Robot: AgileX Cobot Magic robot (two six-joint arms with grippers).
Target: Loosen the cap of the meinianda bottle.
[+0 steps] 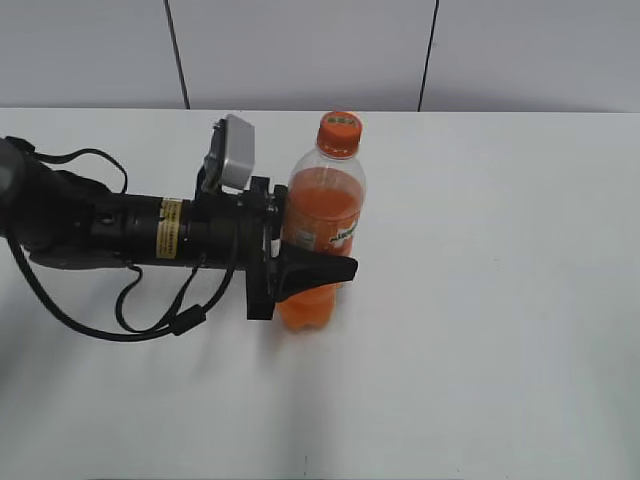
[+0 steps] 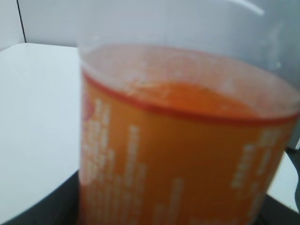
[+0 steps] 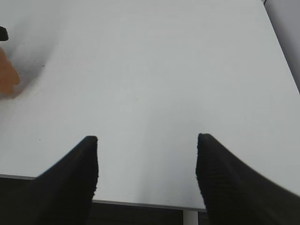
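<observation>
White counter [image 1: 480, 330], pale panelled wall behind with dark vertical seams. Counter surface around the bottle is plain white; no other loose items visible in any view.

Meinianda bottle [image 1: 322, 235] is held tilted to the right near counter centre, slightly left, orange drink inside, orange label round its middle. Cap [image 1: 339, 131] sits on the neck at the bottle's 12 o'clock, orange, ribbed.

Left arm [image 1: 120, 230] reaches in from 9 o'clock, lying roughly level across the counter, black cables looping below it, grey camera block on top near the wrist. Left hand [image 1: 315, 268] is around the bottle's lower-middle body, at label height; one black finger [image 1: 325, 270] crosses the front of the bottle, pointing toward 3 o'clock. Hand is part-way open to bottle width, jaws on either side of the body, gripping it. Left wrist view: blurred, filled by the bottle [image 2: 187, 150], label and liquid line very close to lens, dark finger edges at the lower corners.

Right hand [image 3: 147, 178]: wrist view only, not seen in the exterior view. Two black fingers [image 3: 70, 183] wide apart, nothing between them, over bare counter [image 3: 150, 70]. Orange patch of the bottle [image 3: 7, 75] at its 10 o'clock, well apart from it.
</observation>
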